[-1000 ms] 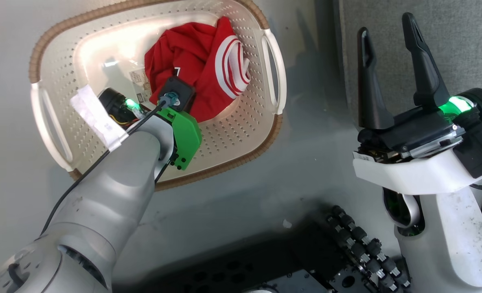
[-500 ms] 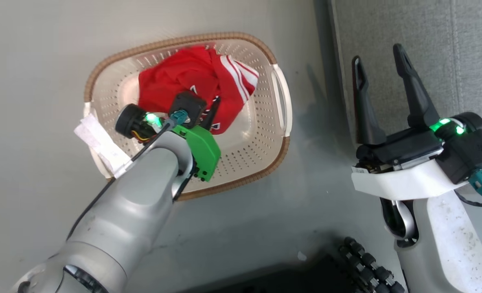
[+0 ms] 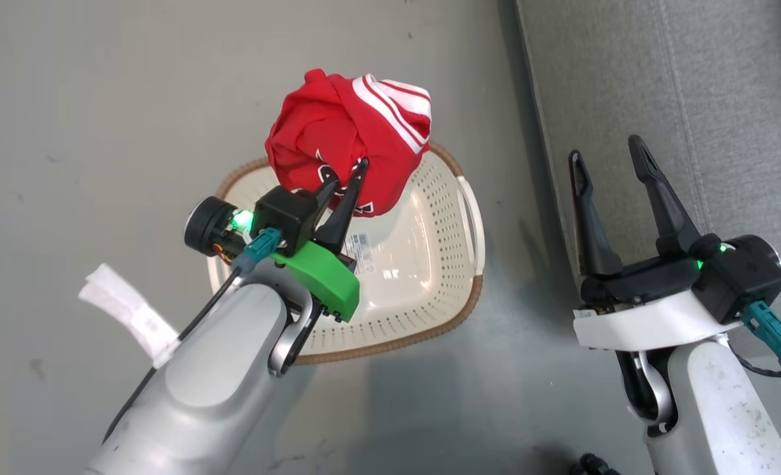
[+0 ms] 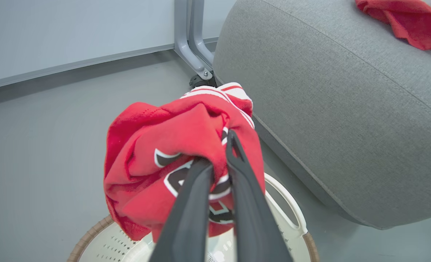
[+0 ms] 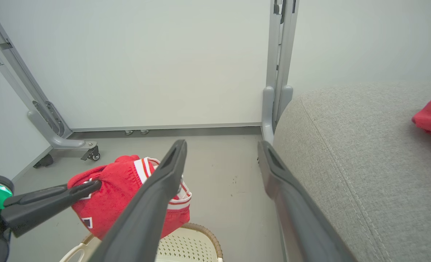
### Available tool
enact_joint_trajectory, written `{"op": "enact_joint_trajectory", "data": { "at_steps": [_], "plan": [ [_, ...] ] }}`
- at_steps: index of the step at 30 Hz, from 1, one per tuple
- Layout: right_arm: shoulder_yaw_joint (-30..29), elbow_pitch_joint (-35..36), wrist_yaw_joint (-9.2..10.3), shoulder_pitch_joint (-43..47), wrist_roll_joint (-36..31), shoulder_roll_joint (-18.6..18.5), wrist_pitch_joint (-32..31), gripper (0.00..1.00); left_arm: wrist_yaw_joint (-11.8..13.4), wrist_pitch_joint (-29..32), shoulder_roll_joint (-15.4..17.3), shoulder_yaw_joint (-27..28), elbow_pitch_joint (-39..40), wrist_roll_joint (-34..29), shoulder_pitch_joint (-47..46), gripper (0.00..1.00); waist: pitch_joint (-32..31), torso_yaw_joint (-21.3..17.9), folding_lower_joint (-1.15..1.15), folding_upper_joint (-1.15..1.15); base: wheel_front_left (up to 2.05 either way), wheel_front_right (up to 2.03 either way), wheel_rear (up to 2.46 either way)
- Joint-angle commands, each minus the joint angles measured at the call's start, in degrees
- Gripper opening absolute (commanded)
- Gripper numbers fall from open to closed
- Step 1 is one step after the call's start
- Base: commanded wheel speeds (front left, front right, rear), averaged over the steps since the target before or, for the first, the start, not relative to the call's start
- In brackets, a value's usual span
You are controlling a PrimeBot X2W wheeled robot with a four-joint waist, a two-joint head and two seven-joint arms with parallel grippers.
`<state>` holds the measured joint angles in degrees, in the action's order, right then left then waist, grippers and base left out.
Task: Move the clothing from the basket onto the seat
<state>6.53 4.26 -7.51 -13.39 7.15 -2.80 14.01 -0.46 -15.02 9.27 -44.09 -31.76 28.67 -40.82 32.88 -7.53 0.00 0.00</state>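
status: about half done, second half under way.

left gripper (image 3: 349, 177) is clamped on the numbered garment (image 3: 338, 128). it's bunched into a red ball with white stripes on top and black-and-white numerals by the fingers. in the head view it hangs above the basket (image 3: 430, 284), toward the basket's 12 o'clock rim. the wrist views show it clear of the rim.

the basket looks empty: bare perforated bottom, label (image 3: 364, 247) exposed. the arm and the held ball hide part of the bottom, so i can't fully confirm.

second garment (image 4: 401, 22) lies on the seat (image 3: 628, 79), at the head view's 2 o'clock corner, well apart from the rest. that transfer reads as done.

right gripper (image 3: 605, 150) is spread wide and holds nothing. it's at 3 o'clock of the basket, fingers over the near edge of the seat.

left to do, my read:
- carry the ball toward 2–3 o'clock, up over the seat's rounded edge
- let go on the cushion
- done then, if nothing is hidden in the basket

the seat stands just beside the basket, so the carry is short.

count:
- garments: 2 (1 in the gripper, 1 on the seat, 0 seen in the basket)
- basket: 1
- seat: 1
- grippers: 2 (1 loaded, 1 free)
- label: 1

the basket sits on the grey floor (image 3: 100, 99).
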Motion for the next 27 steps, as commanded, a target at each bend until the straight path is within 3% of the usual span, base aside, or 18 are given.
{"op": "enact_joint_trajectory", "data": {
  "at_steps": [1, 15, 27],
  "plan": [
    [-0.3, 0.0, 0.04, 1.3, 0.0, -0.2, -0.5, 1.0, 0.6, -0.2, 0.7, 1.2, 2.7, -0.7, 1.9, 0.0, -6.2, 2.0, 0.0, 0.0, 0.0, 0.0, 0.0],
    [-1.6, 1.2, 0.04, 7.7, 0.4, -0.2, -4.2, 1.0, 2.8, -0.2, 3.4, 10.2, 25.1, -4.5, 11.3, 0.0, -16.6, 4.2, 0.0, 0.0, 0.0, 0.0, 0.0],
    [-0.7, 2.0, 0.04, 12.8, 0.8, -0.2, -7.4, 1.0, 2.0, -0.2, 3.9, 13.6, 34.3, -5.4, 19.5, 0.0, -24.3, 4.4, 0.0, 0.0, 0.0, 0.0, 0.0]
  ]
}}
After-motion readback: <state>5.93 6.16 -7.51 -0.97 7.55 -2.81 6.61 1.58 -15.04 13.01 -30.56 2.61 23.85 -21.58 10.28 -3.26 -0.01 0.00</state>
